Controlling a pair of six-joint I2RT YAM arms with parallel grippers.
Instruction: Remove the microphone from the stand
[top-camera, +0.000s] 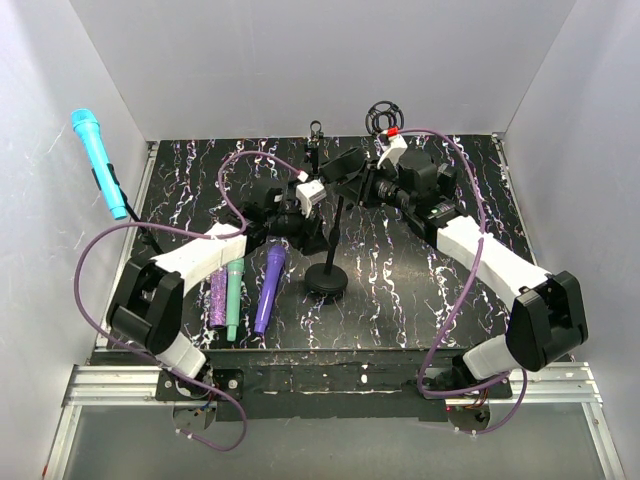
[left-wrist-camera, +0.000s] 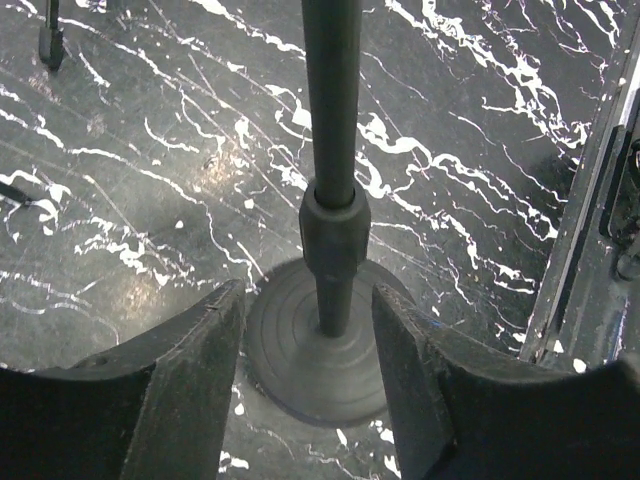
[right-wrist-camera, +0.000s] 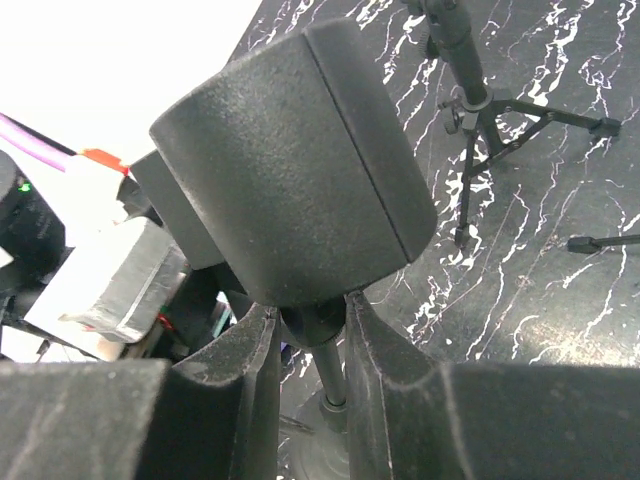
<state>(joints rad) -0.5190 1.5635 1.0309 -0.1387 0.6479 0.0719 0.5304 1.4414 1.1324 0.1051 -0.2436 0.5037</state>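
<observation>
Microphone (right-wrist-camera: 290, 170), a stubby black cylinder, sat tilted atop its stand (left-wrist-camera: 333, 150) near the middle of the marbled surface (left-wrist-camera: 130, 170). The right gripper (right-wrist-camera: 310, 306) was clenched on the narrow joint (right-wrist-camera: 316, 326) just beneath it. The left gripper (left-wrist-camera: 308, 294) was released, its jaws just short of the stand's pole above the round base (left-wrist-camera: 290, 370) without touching it.

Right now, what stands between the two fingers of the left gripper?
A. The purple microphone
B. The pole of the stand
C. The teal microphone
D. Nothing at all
D: in the left wrist view the stand's pole rises just beyond the fingertips of the left gripper, which stand apart with nothing between them.
</observation>
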